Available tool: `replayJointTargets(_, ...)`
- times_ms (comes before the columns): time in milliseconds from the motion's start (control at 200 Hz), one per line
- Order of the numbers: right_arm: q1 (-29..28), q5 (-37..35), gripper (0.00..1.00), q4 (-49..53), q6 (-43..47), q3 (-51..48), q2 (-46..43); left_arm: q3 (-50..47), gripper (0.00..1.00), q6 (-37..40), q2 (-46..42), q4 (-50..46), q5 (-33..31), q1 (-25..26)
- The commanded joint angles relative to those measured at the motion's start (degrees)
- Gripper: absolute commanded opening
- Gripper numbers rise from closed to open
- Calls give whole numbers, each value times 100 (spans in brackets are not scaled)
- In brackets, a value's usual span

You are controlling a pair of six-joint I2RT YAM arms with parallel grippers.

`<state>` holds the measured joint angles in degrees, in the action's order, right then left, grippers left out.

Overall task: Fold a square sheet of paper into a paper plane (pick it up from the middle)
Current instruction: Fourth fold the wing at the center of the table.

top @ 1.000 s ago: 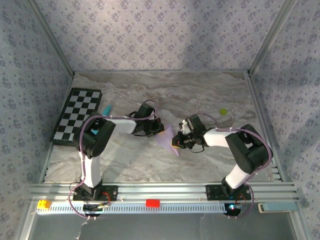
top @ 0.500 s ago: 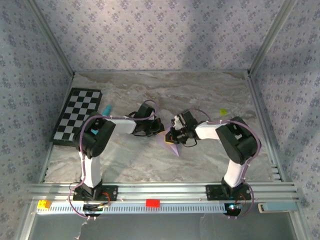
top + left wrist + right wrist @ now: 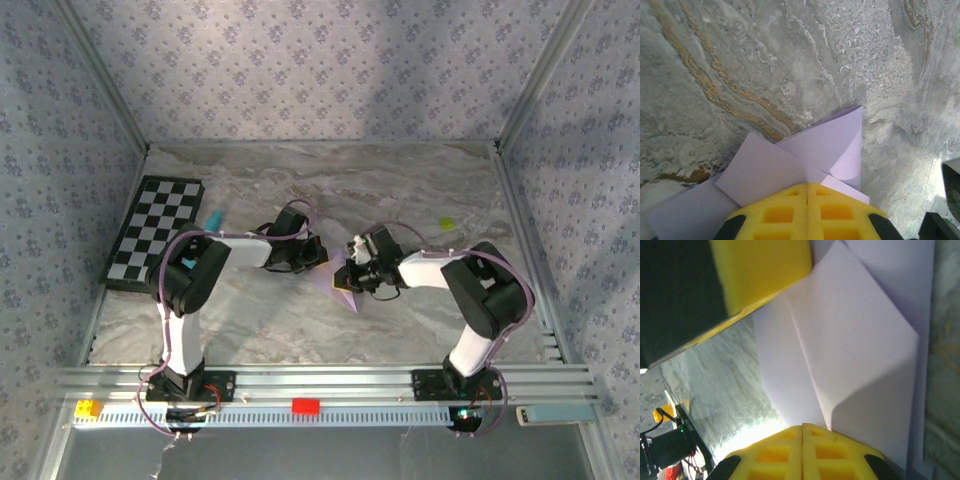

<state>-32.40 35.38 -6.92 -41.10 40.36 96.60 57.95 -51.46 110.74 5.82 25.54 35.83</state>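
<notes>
Two closed grippers meet at the lilac sheet of paper (image 3: 340,290), which lies part-folded, with a pointed flap, near the centre of the marble table (image 3: 420,190). Over the last second the right gripper (image 3: 352,274) has slid in from 3 o'clock onto the sheet, its elbow swinging in and back out. The left gripper (image 3: 316,258) has stayed at the sheet's 10 o'clock. Both have their pads pressed together, tips on the paper; whether either pinches a layer I cannot tell. A crease is probably being pressed, and the plane looks unfinished.

Soft overhead light, faint shadows, blurry close-ups
</notes>
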Motion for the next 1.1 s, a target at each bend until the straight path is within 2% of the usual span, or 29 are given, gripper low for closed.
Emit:
replayJointTargets(0, -51, -4, 8, 285, 91, -224, -258, -162, 3, 162, 105, -468, -313, -94)
replayJointTargets(290, 8, -171, 8, 141, 59, -754, 7, -162, 3, 138, 112, -424, -293, -94)
replayJointTargets(635, 62, 37, 8, 374, 131, -899, -1039, -126, 3, 152, 93, -451, -277, -94)
replayJointTargets(840, 76, -117, 8, 353, 206, -1368, -796, -125, 3, 146, 111, -442, -269, -94)
replayJointTargets(925, 94, -42, 8, 0, 67, -1627, -704, -109, 3, 147, 110, -451, -269, -93)
replayJointTargets(1094, 94, -37, 8, 59, 14, -1704, -1008, -110, 3, 128, 115, -442, -261, -90)
